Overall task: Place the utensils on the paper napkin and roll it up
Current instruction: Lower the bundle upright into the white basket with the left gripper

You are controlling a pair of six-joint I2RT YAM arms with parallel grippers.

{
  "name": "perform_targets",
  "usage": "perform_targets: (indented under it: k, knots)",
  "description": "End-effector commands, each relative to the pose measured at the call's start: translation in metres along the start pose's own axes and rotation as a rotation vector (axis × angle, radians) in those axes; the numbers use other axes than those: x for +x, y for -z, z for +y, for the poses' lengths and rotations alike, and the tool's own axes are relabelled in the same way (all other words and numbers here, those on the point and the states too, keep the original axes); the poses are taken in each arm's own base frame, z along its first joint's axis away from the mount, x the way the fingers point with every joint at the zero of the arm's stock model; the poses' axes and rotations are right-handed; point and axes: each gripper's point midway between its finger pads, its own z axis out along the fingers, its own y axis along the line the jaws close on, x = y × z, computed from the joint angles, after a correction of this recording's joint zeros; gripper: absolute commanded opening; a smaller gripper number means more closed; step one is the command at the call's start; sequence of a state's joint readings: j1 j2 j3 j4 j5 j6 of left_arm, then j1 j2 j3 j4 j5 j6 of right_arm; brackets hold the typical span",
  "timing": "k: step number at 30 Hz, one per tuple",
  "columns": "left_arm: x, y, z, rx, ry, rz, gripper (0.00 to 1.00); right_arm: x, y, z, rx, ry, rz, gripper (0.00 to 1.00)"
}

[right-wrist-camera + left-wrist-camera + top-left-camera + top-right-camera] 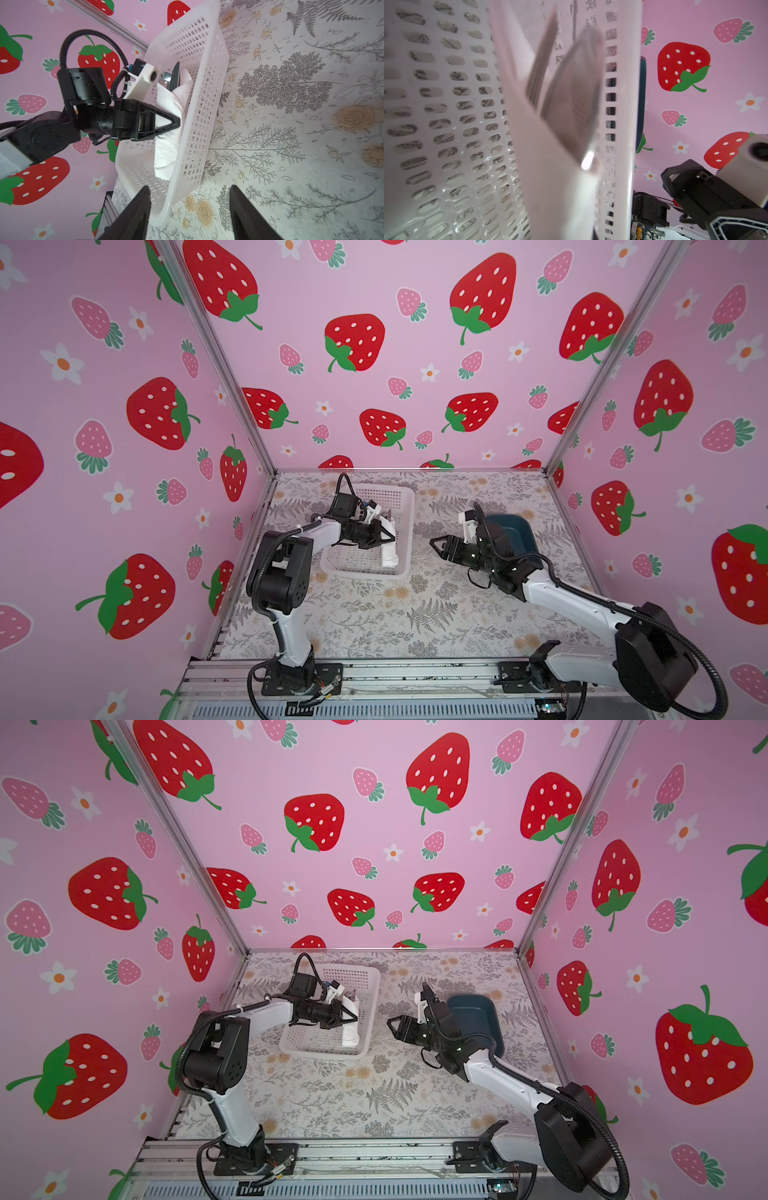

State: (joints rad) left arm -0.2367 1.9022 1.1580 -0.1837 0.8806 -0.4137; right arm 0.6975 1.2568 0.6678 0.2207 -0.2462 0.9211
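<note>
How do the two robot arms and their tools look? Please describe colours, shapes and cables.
Both arms, left and right, have white links between bulky black joints. A black ribbed hose runs along each. The left tool and right tool are black, with hollow triangular fingers tapering to points. A white camera mount sits at each wrist.

Utensils (575,99) blurred; handles hidden inside napkin (550,176).
</note>
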Motion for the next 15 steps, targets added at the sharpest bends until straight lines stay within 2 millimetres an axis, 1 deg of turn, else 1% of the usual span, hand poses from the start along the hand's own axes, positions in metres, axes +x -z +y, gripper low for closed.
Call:
perform_targets:
  k: [1,3,7,10,15]
  knots:
    - [-0.011,-0.004,-0.011,-0.017,-0.080,0.000,0.00,0.002,0.003,0.000,-0.015,-0.029,-0.010,0.62]
    - [-0.008,-0.011,-0.007,-0.052,-0.086,0.027,0.00,0.005,0.004,-0.003,-0.013,-0.039,-0.006,0.62]
    - [-0.005,-0.024,0.003,-0.054,-0.059,0.055,0.00,0.009,0.003,-0.006,-0.008,-0.052,0.004,0.62]
    - [-0.004,-0.030,0.006,-0.037,-0.045,0.070,0.00,0.010,0.003,-0.006,-0.008,-0.054,0.008,0.62]
    - [-0.005,-0.036,0.012,-0.032,-0.029,0.080,0.00,0.010,0.002,-0.006,-0.010,-0.058,0.015,0.62]
